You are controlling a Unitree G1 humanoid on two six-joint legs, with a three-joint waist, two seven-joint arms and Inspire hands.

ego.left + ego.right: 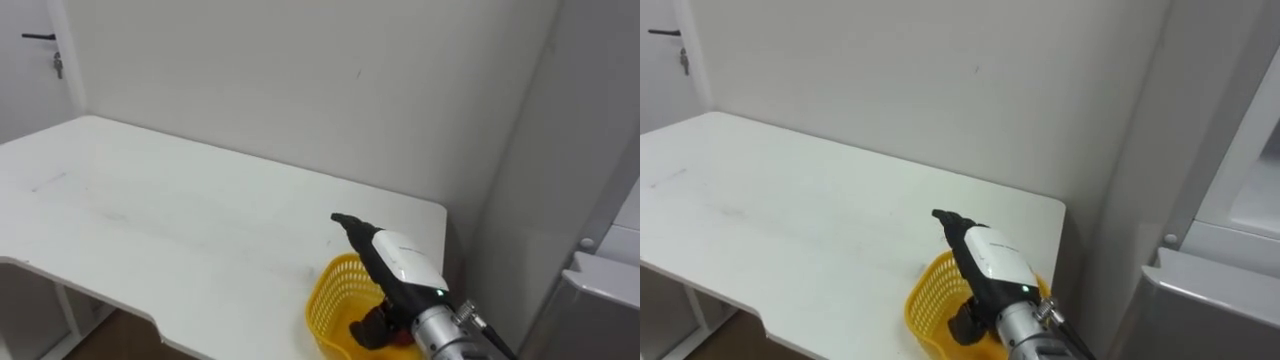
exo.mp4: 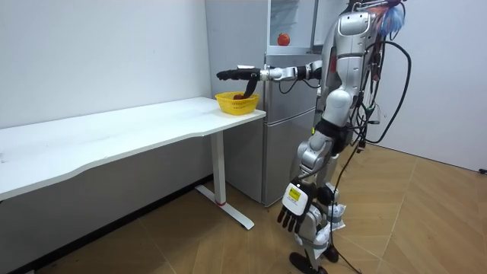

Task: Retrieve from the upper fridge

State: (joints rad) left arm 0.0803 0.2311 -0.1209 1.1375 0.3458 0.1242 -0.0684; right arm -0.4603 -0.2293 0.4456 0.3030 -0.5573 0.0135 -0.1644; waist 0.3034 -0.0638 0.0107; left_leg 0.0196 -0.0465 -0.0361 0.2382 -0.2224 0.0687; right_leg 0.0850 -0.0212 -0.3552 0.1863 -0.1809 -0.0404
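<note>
One table (image 2: 114, 137): white and long, running from the lower left of the room view to its middle. The eye views look down on its top, set against a pale wall (image 1: 300, 80).
Fridge (image 2: 285, 137): grey, just right of the table's end in the room view, with its upper compartment open at the top middle of that frame. In the eye views its pale edge sits at the right border.
Stance: the room view has the robot upright on a wooden floor (image 2: 426, 213), right of centre, close by the fridge and facing the table.
Door (image 1: 40, 37): upper left corner of the left eye view, with a dark handle.
Basket (image 2: 237, 102): yellow, on the table corner nearest the fridge. It lies at the bottom, right of centre, in both eye views, partly covered by the arm.
Right hand (image 1: 405, 258): the room view shows the arm held out level at chest height. The hand is above the basket with its fingers stretched straight past the far rim, and nothing is visibly in its grasp. Under it, inside the basket, is a dark shape (image 1: 368, 326); I cannot tell whether that is the thumb or an object.
Left hand (image 2: 293, 215): hangs low in the lower middle of the room view, fingers loose and pointing down, empty.
Red round thing (image 2: 283, 38): on a shelf in the open upper compartment, top middle of the room view, well apart from both hands.
</note>
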